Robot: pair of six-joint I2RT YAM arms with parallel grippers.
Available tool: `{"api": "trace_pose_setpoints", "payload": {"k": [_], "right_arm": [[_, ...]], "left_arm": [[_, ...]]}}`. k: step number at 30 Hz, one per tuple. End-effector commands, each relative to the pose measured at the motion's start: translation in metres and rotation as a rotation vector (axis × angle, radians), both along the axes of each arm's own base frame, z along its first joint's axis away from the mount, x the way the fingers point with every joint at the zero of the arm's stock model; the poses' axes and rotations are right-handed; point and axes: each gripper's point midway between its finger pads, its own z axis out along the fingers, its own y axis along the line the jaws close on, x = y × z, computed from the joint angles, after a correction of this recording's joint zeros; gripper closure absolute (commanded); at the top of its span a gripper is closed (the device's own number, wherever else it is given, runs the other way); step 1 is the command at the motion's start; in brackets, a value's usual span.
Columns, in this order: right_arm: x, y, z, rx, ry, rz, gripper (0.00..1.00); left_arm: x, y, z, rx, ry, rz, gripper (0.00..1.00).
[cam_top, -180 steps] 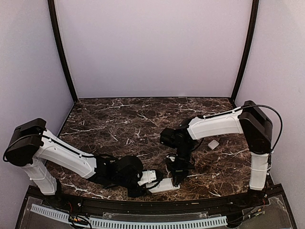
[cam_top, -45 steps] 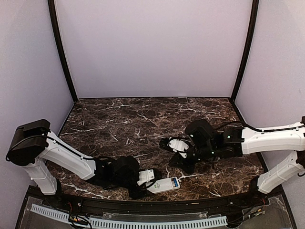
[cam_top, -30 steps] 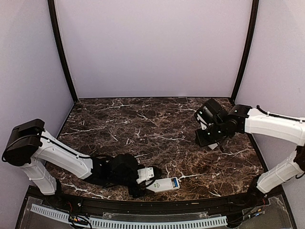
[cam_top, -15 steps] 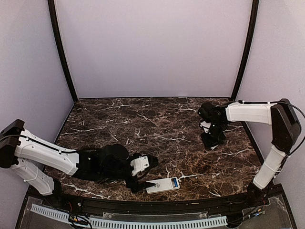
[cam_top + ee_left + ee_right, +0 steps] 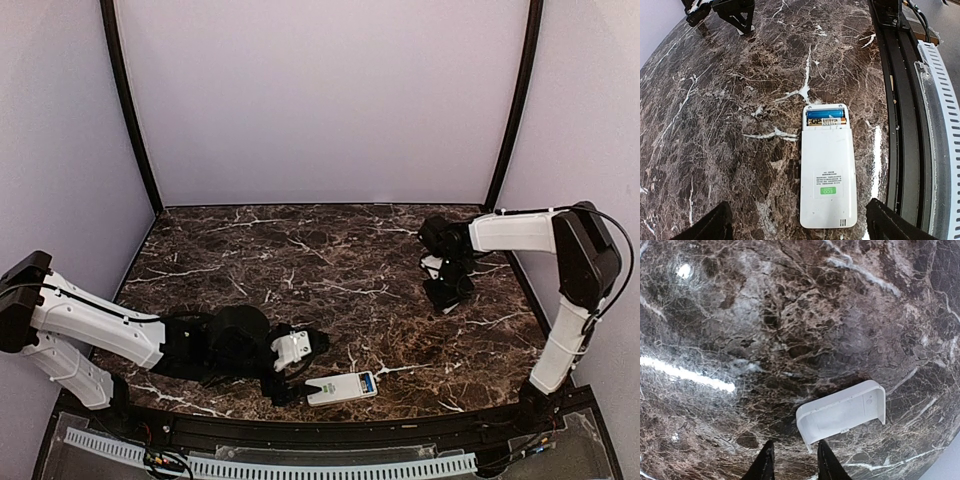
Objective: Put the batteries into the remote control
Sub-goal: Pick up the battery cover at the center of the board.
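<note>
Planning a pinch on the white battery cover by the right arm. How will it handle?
The battery cover looks thin, hollow plastic, so probably light and flexible. Lying flat on glossy marble, it may skid before the jaws catch an edge.

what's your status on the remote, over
Left gripper open, off the remote control. Batteries seated, compartment uncovered. Right gripper at corner of battery cover, grip unclear.
</note>
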Motion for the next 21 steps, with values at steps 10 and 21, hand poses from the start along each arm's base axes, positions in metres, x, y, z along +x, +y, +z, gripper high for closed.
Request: {"api": "trace_pose_setpoints", "payload": {"k": [10,21], "right_arm": [[0.005,-0.003,-0.025,0.025,0.08,-0.002,0.93],[0.0,0.028,-0.004,0.18,0.055,0.049,1.0]], "left_arm": [[0.0,0.011,-0.002,0.021,-0.009,0.013,0.08],[0.002,0.01,0.006,-0.002,-0.029,0.02,0.08]]}}
